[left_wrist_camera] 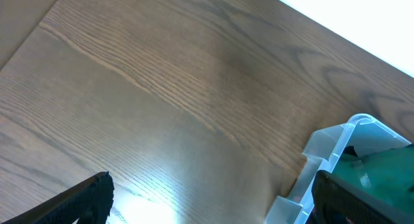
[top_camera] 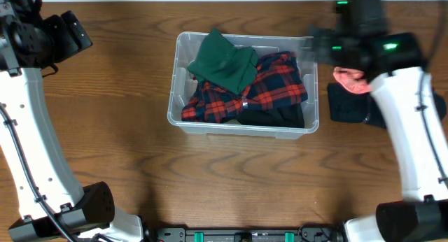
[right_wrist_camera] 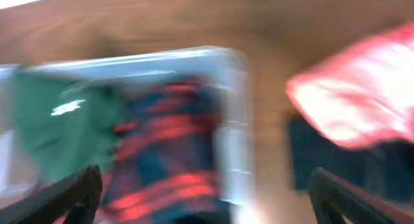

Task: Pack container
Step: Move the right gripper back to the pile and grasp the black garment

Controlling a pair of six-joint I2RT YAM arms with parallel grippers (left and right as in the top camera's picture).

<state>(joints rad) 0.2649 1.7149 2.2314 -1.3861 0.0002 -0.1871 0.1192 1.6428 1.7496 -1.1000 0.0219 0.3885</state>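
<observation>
Container [top_camera: 179,84] of green, plaid (perhaps black) clothes [top_camera: 274,84]

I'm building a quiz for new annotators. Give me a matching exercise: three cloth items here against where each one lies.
Items:
1. green garment
2. plaid shirt
3. pink cloth

Places:
a. outside the container, on a dark cloth
b. in the container, topmost, towards its left end
c. in the container, partly under another garment

Pairs: 1-b; 2-c; 3-a
</observation>
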